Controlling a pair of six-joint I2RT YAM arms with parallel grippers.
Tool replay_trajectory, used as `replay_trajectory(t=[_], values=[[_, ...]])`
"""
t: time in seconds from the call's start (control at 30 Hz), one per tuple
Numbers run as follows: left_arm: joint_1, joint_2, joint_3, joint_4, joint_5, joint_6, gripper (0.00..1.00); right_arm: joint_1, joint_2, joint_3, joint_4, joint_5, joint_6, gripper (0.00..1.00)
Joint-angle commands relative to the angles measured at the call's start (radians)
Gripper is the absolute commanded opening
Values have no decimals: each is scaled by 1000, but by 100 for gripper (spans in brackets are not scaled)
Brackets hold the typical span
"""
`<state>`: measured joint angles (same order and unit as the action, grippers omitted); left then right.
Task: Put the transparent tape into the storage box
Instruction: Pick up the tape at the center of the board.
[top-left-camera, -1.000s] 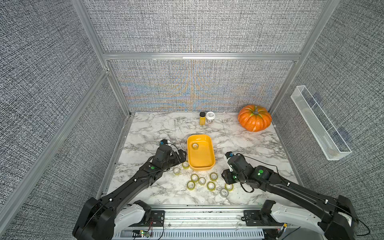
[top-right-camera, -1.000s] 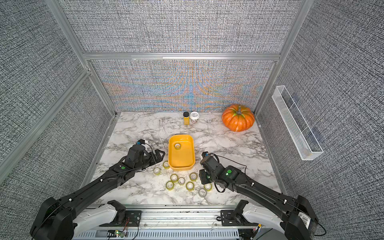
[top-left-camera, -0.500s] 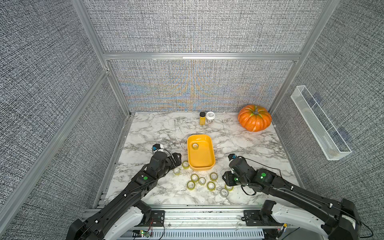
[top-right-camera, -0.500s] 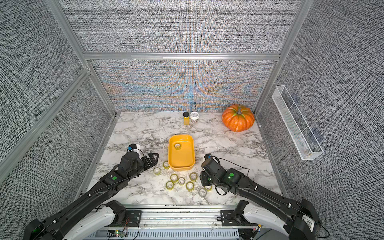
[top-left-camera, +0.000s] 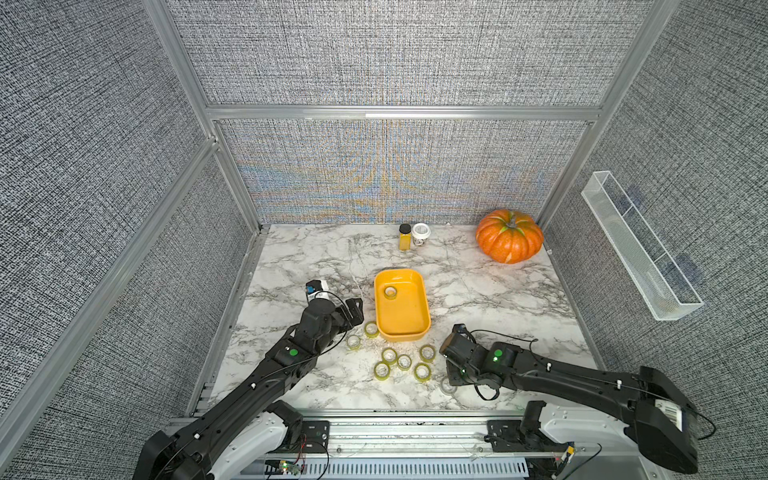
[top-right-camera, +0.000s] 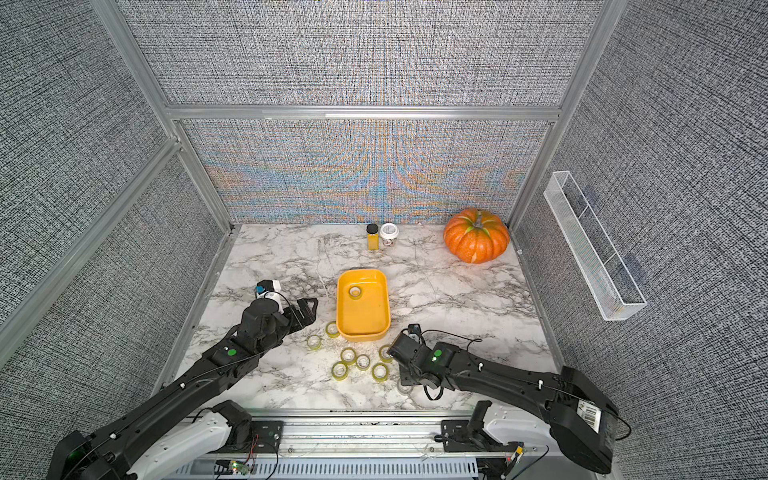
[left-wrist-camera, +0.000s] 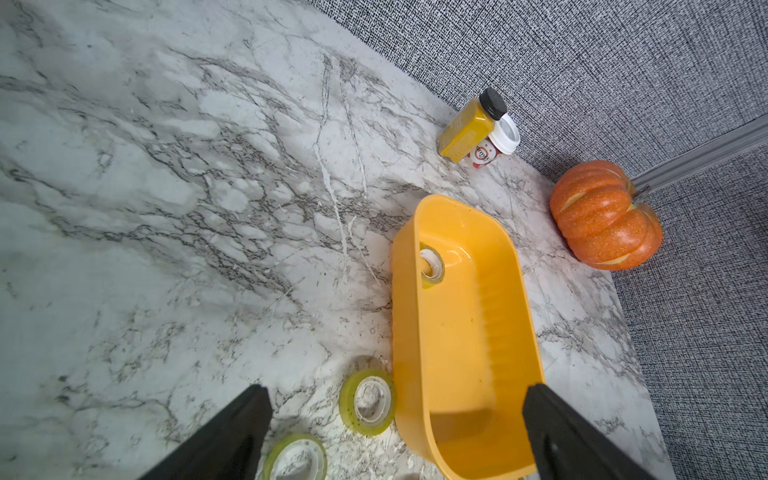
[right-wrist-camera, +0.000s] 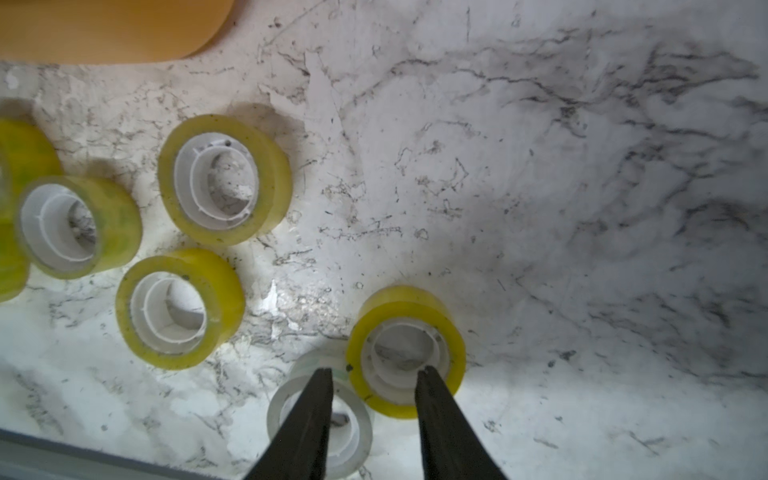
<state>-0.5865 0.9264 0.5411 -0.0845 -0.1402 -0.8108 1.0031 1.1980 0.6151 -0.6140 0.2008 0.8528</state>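
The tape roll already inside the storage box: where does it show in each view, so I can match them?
In a top view: tape roll in the storage box's far corner, on the left arm's side.
In a top view: the same far corner.
Left wrist: inside the box, against its wall.
Right wrist: not in it.
Shared landmark: the storage box; only a corner of it shows in the right wrist view.

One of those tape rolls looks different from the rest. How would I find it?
Start at the yellow tub in the middle of the marble table and come towards the front edge, past the cluster of yellow-green tape rolls. The nearest roll, lying flat by the right gripper, is it: pale grey, while every neighbour is yellow-green.
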Motion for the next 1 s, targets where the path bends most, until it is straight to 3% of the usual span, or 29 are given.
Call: replay_trajectory(t=[0.0,0.23,0.53,0.83,0.97], values=[[1,13,13,-25,-36,32,100,8,35,-1,41,14,12,39],[1,-7,-53,56,-31,4,100,2,94,-2,59,70,10,39],[0,66,36,14,-24,50,100,-28,208,38,87,123,7,34],[1,69,24,12,-61,18,100,-57,172,24,82,145,-31,0],[1,74,34,-21,-74,22,100,-72,110,42,65,151,-62,0]])
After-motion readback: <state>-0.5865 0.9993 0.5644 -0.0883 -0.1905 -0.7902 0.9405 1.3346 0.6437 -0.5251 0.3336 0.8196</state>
